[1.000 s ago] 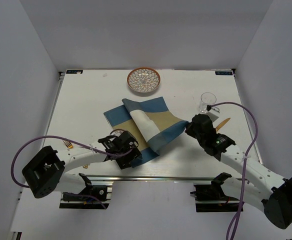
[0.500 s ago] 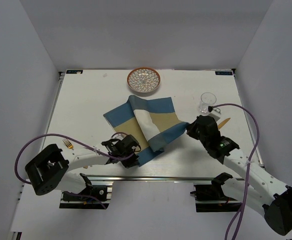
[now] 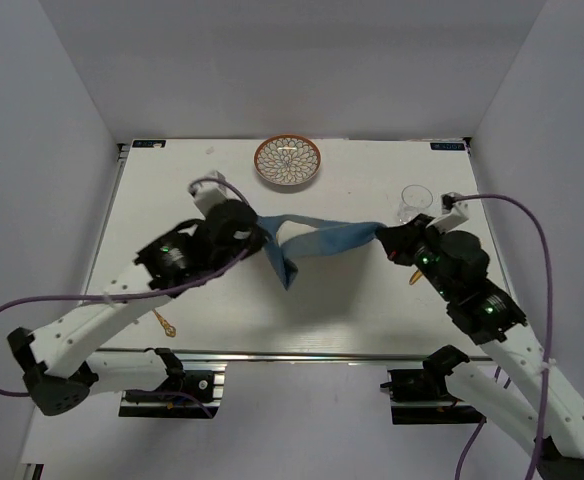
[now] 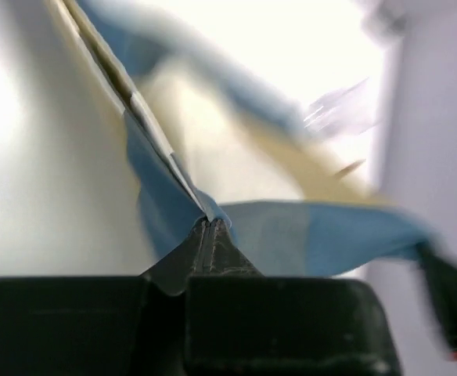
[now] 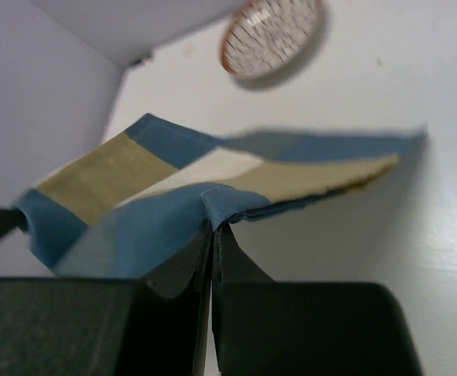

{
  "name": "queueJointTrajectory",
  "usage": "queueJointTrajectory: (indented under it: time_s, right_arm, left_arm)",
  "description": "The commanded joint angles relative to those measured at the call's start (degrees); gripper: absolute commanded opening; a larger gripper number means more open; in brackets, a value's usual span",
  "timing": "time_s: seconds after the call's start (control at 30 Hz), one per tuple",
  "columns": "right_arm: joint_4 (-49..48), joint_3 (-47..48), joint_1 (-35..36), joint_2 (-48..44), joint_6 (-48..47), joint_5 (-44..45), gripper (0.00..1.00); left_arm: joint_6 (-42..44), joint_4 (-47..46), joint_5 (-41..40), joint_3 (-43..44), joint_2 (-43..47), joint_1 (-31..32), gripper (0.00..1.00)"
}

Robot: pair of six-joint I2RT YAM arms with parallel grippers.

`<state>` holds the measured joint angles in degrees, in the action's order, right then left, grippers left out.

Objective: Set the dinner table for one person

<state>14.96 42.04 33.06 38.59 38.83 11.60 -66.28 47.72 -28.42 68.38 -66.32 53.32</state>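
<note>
Step in hand, as judged: the mat is being laid, the first layer of the setting.

- A gold fork [image 3: 164, 322] lies on the dinner table [image 3: 362, 312] at the near left, well apart from everything else.
- The left gripper [image 4: 207, 229] is pinched on one edge of the striped placemat [image 3: 327, 238], with cloth bunched between the pads.
- The placemat is held off the table, strung between both arms. It is twisted, and a fold hangs down left of its middle. It is not spread.
- A patterned plate [image 3: 287, 161] sits at the far edge, beyond the cloth and apart from it.
- The right gripper [image 5: 213, 229] is pressed together on the blue hem at the opposite end.
- A clear glass [image 3: 413, 203] stands just beside the right gripper, on its far side. Contact cannot be told.
- A small tan knife [image 3: 413, 275] is mostly hidden under the right arm.

Next move, as judged: the twist has to be taken out and the hanging fold opened. The cloth can then be lowered flat onto the table on the near side of the plate and released at both ends. The glass should be given room on the right. The plate, fork and glass are not yet placed.
</note>
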Motion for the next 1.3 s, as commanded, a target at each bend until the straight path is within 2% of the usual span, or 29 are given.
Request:
queueJointTrajectory:
  time_s: [0.0,0.13,0.23,0.27,0.3,0.37,0.6,0.67,0.73,0.87,0.97,1.03,1.07,1.1,1.13,1.17,1.2,1.23,1.27]
  right_arm:
    - [2.7,7.43,-0.01,-3.52,-2.53,-2.01,0.0]
    - [6.56,17.6,-0.01,-2.39,-5.06,-1.76,0.0]
    - [10.33,27.37,-0.27,5.07,-7.88,0.97,0.0]
    - [11.22,29.91,-0.19,10.31,-9.63,1.06,0.0]
    - [12.27,35.16,-0.45,12.72,-10.08,1.06,0.0]
    - [13.16,38.98,-0.63,17.65,-10.96,0.8,0.0]
    - [16.15,56.99,-3.09,31.25,-13.77,0.36,0.0]
    - [15.89,62.88,-4.66,34.43,-15.79,-3.58,0.0]
    - [16.59,68.66,-5.54,39.09,-16.33,-6.56,0.0]
    - [15.54,73.18,-8.88,44.11,-18.26,-13.24,0.0]
    - [12.04,66.97,-10.91,43.95,-20.19,-17.21,0.0]
    - [4.32,58.46,-12.23,39.48,-21.77,-20.2,0.0]
    - [0.55,48.06,-12.66,35.2,-22.21,-21.43,0.0]
    - [-7.32,42.91,-13.89,33.06,-23.87,-24.75,0.0]
    - [-10.27,38.34,-14.16,31.22,-24.24,-25.82,0.0]
    - [-12.65,30.63,-14.68,27.89,-24.24,-26.88,0.0]
    - [-17.29,26.9,-15.04,26.38,-24.67,-30.63,0.0]
    - [-19.42,23.3,-15.48,24.88,-24.59,-32.32,0.0]
    - [-21.62,15.69,-15.74,21.39,-24.33,-36.25,0.0]
  left_arm:
    - [6.24,11.15,-11.99,13.15,2.0,-0.32,0.0]
    - [11.77,15.55,-16.04,32.28,-2.57,-0.85,0.0]
    - [15.56,17.75,-21.13,42.15,-8.54,-1.46,0.0]
    - [16.18,18.71,-22.28,49.41,-10.38,-1.46,0.0]
    - [17.92,19.76,-24.29,52.96,-14.06,-1.99,0.0]
    - [20.21,19.08,-24.84,59.64,-16.9,-3.3,0.0]
    - [31.55,2.48,-22.91,57.92,-19.89,-8.93,0.0]
    - [37.94,-4.26,-20.19,58.09,-21.38,-11.3,0.0]
    - [40.78,-7.02,-19.13,59.41,-23.92,-13.84,0.0]
    - [47.28,-14.4,-16.06,60.2,-25.87,-17.37,0.0]
    - [48.18,-16.78,-14.03,55.83,-24.48,-19.56,0.0]
    - [47.39,-23.33,-12.46,43.29,-18.53,-20.44,0.0]
    - [47.47,-27.03,-11.66,36.98,-15.71,-21.23,0.0]
    - [47.56,-31.51,-10.87,23.6,-12.28,-21.24,0.0]
    - [47.21,-39.21,-9.82,16.85,-5.9,-21.76,0.0]
    - [46.95,-43.03,-8.07,10.09,-2.35,-21.77,0.0]
    - [46.51,-46.37,-7.7,-2.07,0.99,-21.77,0.0]
    - [43.11,-49.8,-7.52,-7.33,4.15,-21.77,0.0]
    - [41.16,-50.7,-7.0,-12.26,10.8,-21.77,0.0]
